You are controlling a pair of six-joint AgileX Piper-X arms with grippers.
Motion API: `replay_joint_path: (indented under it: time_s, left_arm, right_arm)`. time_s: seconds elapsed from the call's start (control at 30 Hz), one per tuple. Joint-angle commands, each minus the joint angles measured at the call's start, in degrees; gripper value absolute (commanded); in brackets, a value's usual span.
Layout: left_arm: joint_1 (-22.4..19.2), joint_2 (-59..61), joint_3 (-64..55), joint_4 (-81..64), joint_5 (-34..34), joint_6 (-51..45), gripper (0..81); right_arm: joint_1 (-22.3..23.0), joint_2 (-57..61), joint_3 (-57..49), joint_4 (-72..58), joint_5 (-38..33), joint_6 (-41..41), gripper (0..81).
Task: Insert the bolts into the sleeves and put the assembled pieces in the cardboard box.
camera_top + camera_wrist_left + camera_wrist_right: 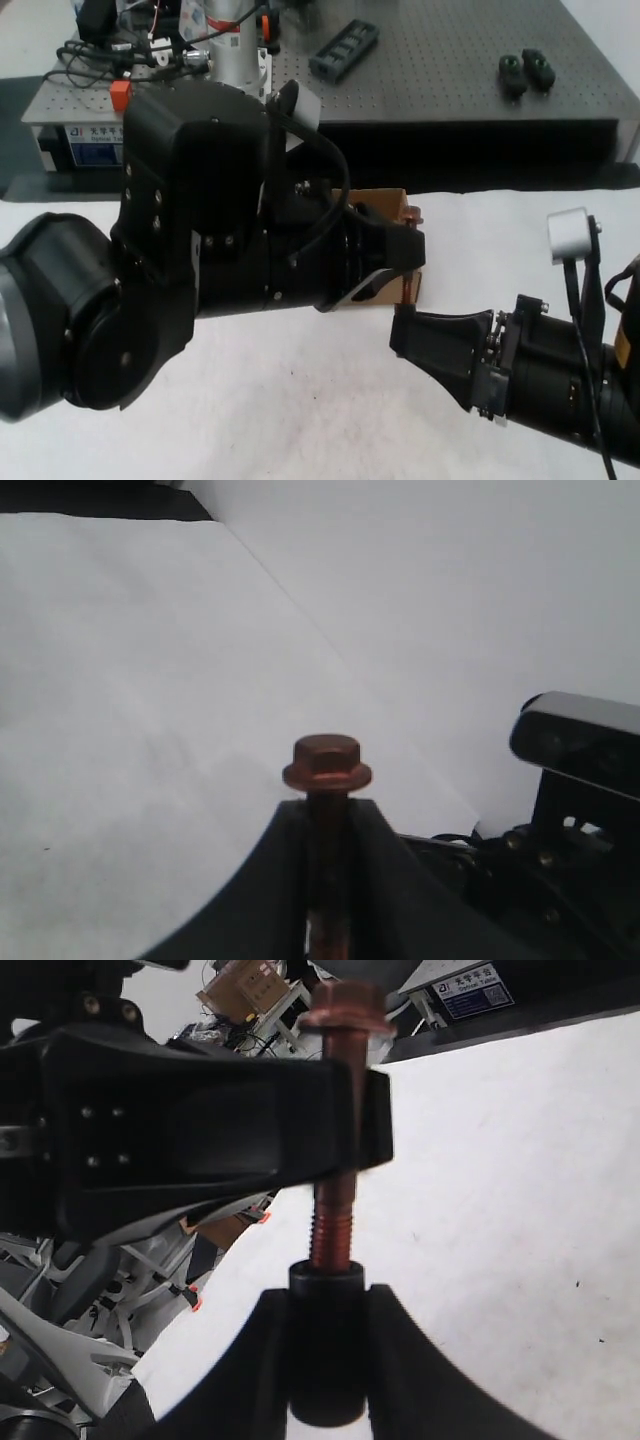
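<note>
Gripping black sleeve (326, 1375), right gripper (327, 1305) clenched on it above white-covered bench (300, 410) | left gripper (327, 815) clamped on copper bolt (327, 763) shank, head up, threaded end meeting sleeve's top opening | cardboard box (384, 198) behind left arm, partly hidden | grey perforated table (440, 90) beyond, well apart

Matte-black arms (200, 270), looped cables (340, 170), small screws (155, 196), silver wrist camera (570, 236), tapered right end effector (402, 335)
</note>
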Motion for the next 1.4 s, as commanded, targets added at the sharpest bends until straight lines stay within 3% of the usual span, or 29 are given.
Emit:
replay_joint_path:
  time_s: [0.0,0.13,0.2,0.37,0.43,0.57,0.77,1.03,1.37]
  left_arm:
    - [0.03,-0.85,-0.27,-0.58,0.93,-0.26,0.6]
    - [0.03,-0.85,-0.27,-0.58,2.74,-0.26,0.2]
    - [0.03,-0.85,-0.27,-0.58,4.01,0.93,6.8]
    - [0.19,-0.85,-0.27,-0.58,1.39,2.26,52.9]
    - [0.17,-0.85,-0.27,0.36,-0.61,1.96,56.9]
    - [0.17,-1.76,-0.27,6.73,-4.17,5.84,38.8]
    - [0.17,-7.37,0.59,21.03,-20.51,13.56,2.0]
    - [0.17,-22.81,13.92,21.35,-25.89,14.19,0.0]
    - [0.17,-44.98,28.09,30.26,-31.34,7.81,0.0]
  right_arm:
    - [-0.04,0.06,-0.63,-1.57,1.62,0.26,2.7]
    - [-0.04,0.06,-0.63,-4.86,6.23,0.26,2.7]
    - [-0.04,0.06,-0.63,-6.54,8.12,0.26,2.7]
    - [-1.56,0.06,-0.63,-6.53,11.95,-3.72,2.7]
    - [-3.68,0.37,-1.33,-5.78,14.48,-6.02,2.7]
    - [-8.86,5.83,-6.92,-0.53,14.91,-11.53,2.7]
    - [-10.86,23.14,-22.99,6.33,14.91,-20.24,2.7]
    - [-10.6,47.67,-46.55,20.39,21.2,-22.9,2.7]
    - [-10.6,62.73,-61.48,31.44,24.92,-24.23,2.7]
